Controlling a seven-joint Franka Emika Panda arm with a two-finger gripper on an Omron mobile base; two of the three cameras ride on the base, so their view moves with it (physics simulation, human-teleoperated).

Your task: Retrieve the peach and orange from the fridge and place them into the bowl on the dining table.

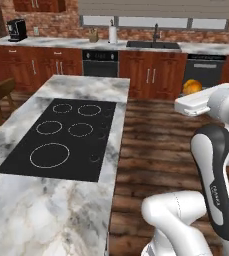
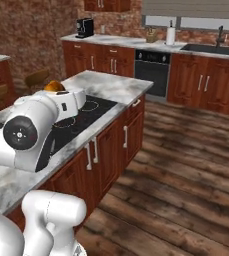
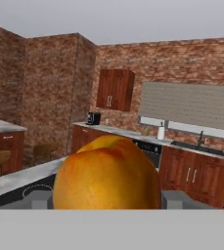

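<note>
One marking is present: small light lettering running lengthwise along the dark inlay of the robot arm link (image 1: pixel 217 192), low on that inlay near the link's lower end in the left base view. The characters are too small and blurred to read. The cooktop (image 1: pixel 66 137) carries white burner rings and small control circles, with no numerals or words. No other text, brand, label or sign is legible.

Left base view looks from behind the arm, down the dining table (image 1: pixel 81 85) toward the far wall counter (image 1: pixel 61 44). Right base view takes the same island (image 2: pixel 111 82) from its right flank — oven (image 2: pixel 152 70) and counter shared. Hand view sits level, very close behind the held fruit (image 3: pixel 106 173), facing that same wall.
</note>
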